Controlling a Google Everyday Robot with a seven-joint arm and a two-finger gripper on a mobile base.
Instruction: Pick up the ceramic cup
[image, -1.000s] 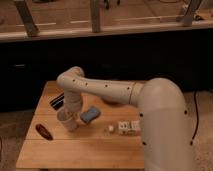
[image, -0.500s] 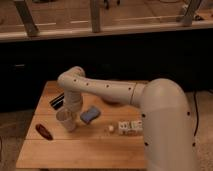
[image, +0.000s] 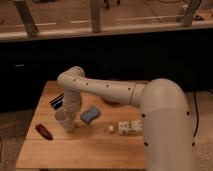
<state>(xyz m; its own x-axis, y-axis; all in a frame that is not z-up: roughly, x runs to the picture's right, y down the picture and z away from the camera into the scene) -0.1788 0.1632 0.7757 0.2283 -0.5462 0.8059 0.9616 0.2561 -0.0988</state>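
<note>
Nearest me is the table (image: 75, 150), front part bare wood. A brown item (image: 44, 131) lies at its left edge. Just right of it the cup (image: 65, 122) stands upright, base on the wood. The gripper (image: 69, 114) is down at the cup's rim; jaws together, and as far as I can see pinched on the rim wall. The sponge (image: 90, 115) is just beside the cup on the right, and white bits (image: 129, 127) lie further right. A black item (image: 56, 100) sits behind the cup.

Change over the last second: slight. Cup, gripper and arm (image: 105, 90) have shifted a little left. I read it as grasp made, lift not started. Next is a straight raise, watching for a slip at the rim.
</note>
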